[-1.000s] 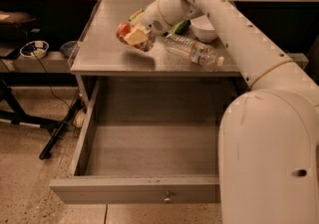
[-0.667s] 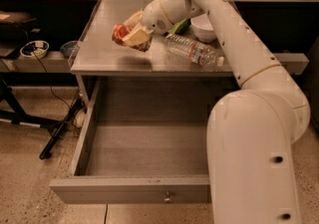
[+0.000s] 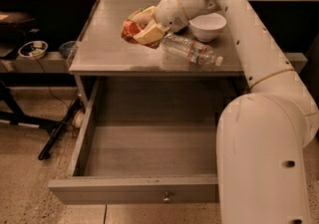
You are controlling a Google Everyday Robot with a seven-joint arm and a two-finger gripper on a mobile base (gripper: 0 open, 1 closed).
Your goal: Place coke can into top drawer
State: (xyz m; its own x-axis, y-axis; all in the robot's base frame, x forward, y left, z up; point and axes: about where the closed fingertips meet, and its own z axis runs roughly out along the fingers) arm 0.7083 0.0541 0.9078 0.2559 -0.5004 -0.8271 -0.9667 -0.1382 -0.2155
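Observation:
The coke can (image 3: 130, 31), red-orange with white markings, is clamped between the cream fingers (image 3: 148, 34) of my gripper (image 3: 142, 25). The gripper holds it tilted just above the left-middle of the grey tabletop (image 3: 104, 49); the fingers hide much of the can. The arm reaches in from the right and fills the right side of the view. The top drawer (image 3: 149, 151) is pulled open below the tabletop, with nothing showing inside it. Its flat front panel and small round knob (image 3: 166, 198) are nearest the camera.
A clear plastic water bottle (image 3: 192, 50) lies on its side on the tabletop just right of the gripper. A white bowl (image 3: 207, 26) stands behind it. A low shelf with a small dish (image 3: 32, 49) is at the left, and black stand legs (image 3: 55, 136) lie on the floor.
The gripper, shut on the can, has lifted slightly off the tabletop and shifted a little. The bottle, bowl and drawer have not moved.

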